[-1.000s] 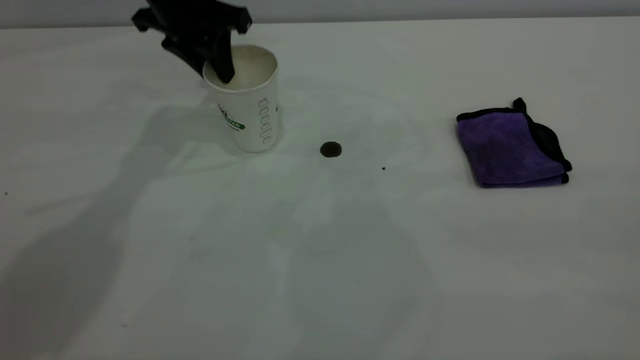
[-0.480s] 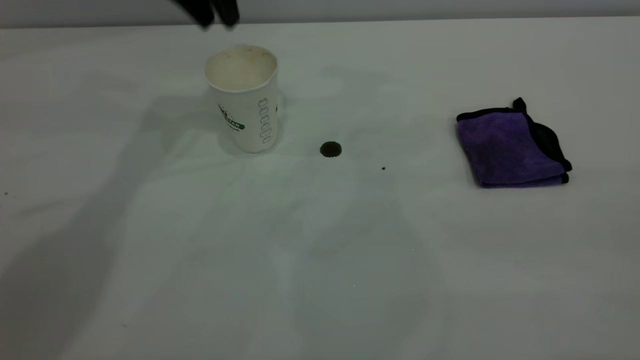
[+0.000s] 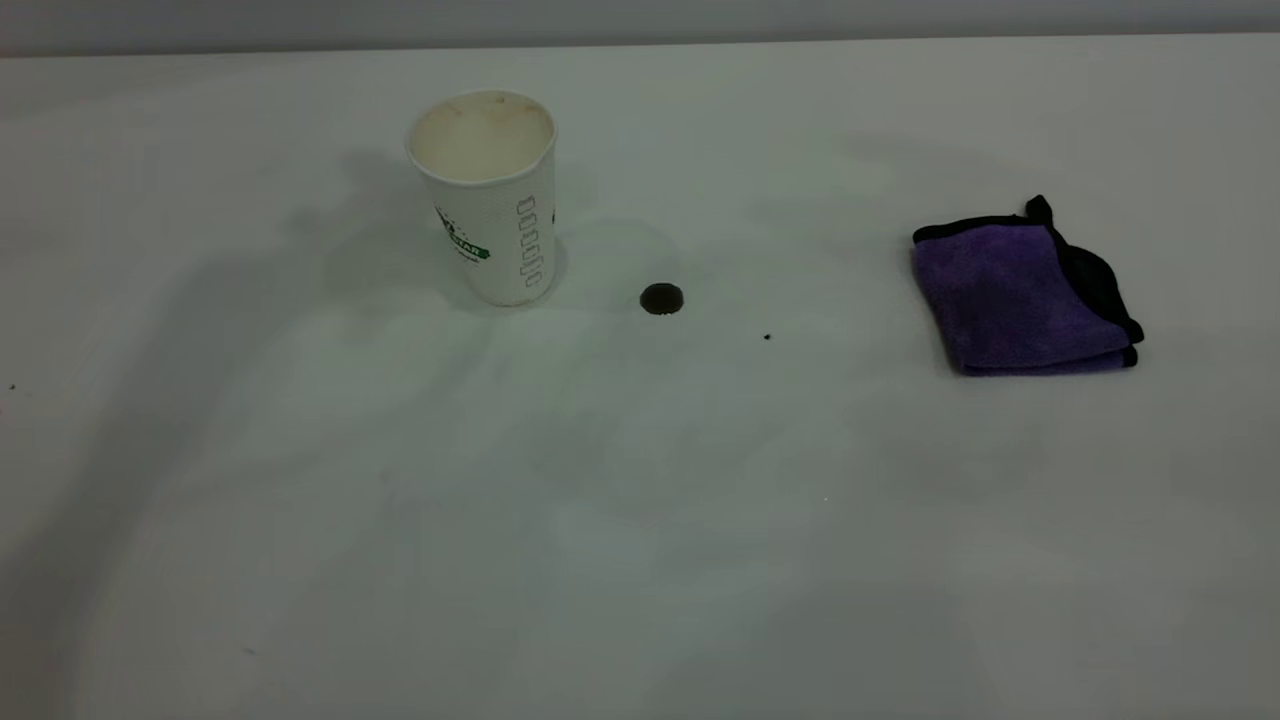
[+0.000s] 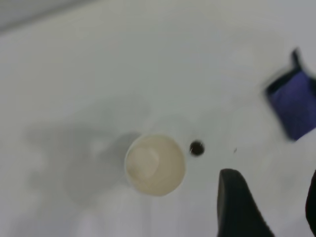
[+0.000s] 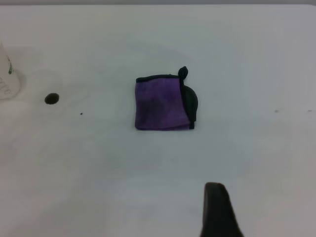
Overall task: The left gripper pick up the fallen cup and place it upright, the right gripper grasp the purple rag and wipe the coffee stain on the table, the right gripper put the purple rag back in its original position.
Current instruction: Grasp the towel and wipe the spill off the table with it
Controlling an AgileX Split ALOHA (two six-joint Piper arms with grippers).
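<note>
Cup upright, stain unwiped, rag untouched.
Cup point(image 3: 487, 195) stands on tabletop point(image 3: 640, 520); coffee stain point(image 3: 661, 298) just beside it, purple rag point(image 3: 1020, 292) folded well apart. Left pincer point(image 4: 269, 207) high above cup, released, empty. Right pincer point(image 5: 219, 211) above rag; grip state: cannot tell.

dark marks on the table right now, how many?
2. The coffee stain lies just right of the upright cup; a tiny black speck lies between the stain and the purple rag.
</note>
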